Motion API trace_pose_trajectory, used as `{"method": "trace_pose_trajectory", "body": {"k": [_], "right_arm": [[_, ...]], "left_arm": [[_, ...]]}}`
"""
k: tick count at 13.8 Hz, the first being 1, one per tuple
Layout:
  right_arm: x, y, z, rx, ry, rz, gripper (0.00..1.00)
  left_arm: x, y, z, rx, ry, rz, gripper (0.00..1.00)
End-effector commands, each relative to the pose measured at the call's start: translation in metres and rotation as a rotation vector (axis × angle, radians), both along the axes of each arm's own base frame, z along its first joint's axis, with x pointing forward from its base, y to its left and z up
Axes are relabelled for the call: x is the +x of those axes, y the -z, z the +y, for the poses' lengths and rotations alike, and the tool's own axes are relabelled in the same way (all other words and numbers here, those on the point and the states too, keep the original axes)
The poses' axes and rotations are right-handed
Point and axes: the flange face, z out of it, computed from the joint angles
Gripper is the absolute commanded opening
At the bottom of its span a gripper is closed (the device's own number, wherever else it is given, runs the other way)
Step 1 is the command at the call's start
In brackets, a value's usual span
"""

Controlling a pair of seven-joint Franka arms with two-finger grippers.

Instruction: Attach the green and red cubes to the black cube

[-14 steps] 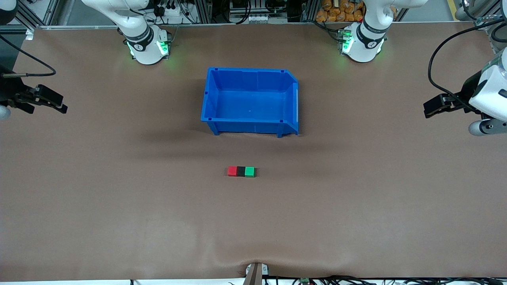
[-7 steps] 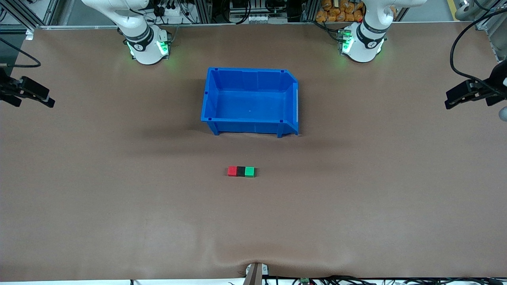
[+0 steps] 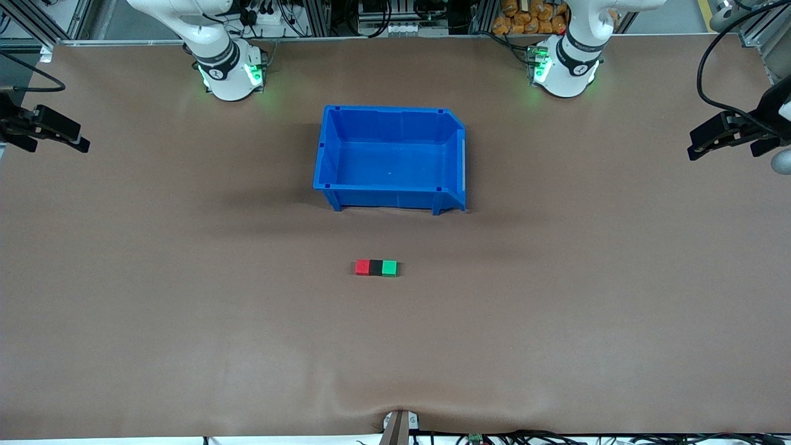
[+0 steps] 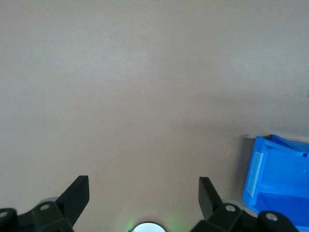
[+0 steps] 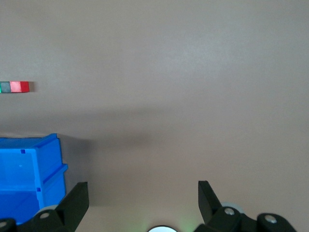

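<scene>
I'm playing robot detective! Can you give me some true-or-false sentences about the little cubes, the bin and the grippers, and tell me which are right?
1. The black cube sits between the red cube and the green cube, touching both. True.
2. The cubes are inside the bin. False: they lie on the table, nearer the front camera than the bin.
3. The left gripper holds the green cube. False: it is open and empty, at the table's edge.
4. The right gripper is open, far from the cubes. True.
5. The bin is red. False: it is blue.
</scene>
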Motion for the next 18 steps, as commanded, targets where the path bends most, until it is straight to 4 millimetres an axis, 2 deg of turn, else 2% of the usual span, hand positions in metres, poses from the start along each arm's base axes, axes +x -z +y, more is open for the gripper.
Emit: {"method": "trace_pose_trajectory", "body": {"k": [1,2,3,7,9,13,15,18], "right_arm": [[-0.008,-0.007,-0.003,0.004,0.015,0.014,1.00],[-0.009,-0.007,-0.004,0.004,0.017,0.017,1.00],[-0.008,-0.006,-0.004,0.004,0.017,0.015,1.00],[-0.007,-0.008,-0.003,0.000,0.014,0.005,1.00],[-0.006,-0.007,-0.003,0.000,0.015,0.005,1.00],[-0.005,-0.009,-0.002,0.010,0.014,-0.005,1.00],[-0.004,-0.009,-0.001,0.003,0.011,-0.016,1.00],[-0.004,-0.009,-0.005,-0.001,0.013,-0.016,1.00]], "left_arm": [[-0.027,0.004,0.008,-0.032,0.004,-0.017,1.00],[-0.031,0.008,0.020,-0.055,-0.020,-0.010,1.00],[-0.036,0.009,0.020,-0.084,-0.023,-0.002,1.00],[-0.052,0.006,0.010,-0.070,-0.012,-0.005,1.00],[-0.067,-0.002,0.007,-0.066,-0.012,-0.018,1.00],[-0.086,0.004,0.005,-0.046,-0.011,-0.011,1.00],[-0.097,-0.007,-0.002,-0.043,-0.007,-0.033,1.00],[-0.102,-0.008,-0.005,-0.043,-0.008,-0.035,1.00]]}}
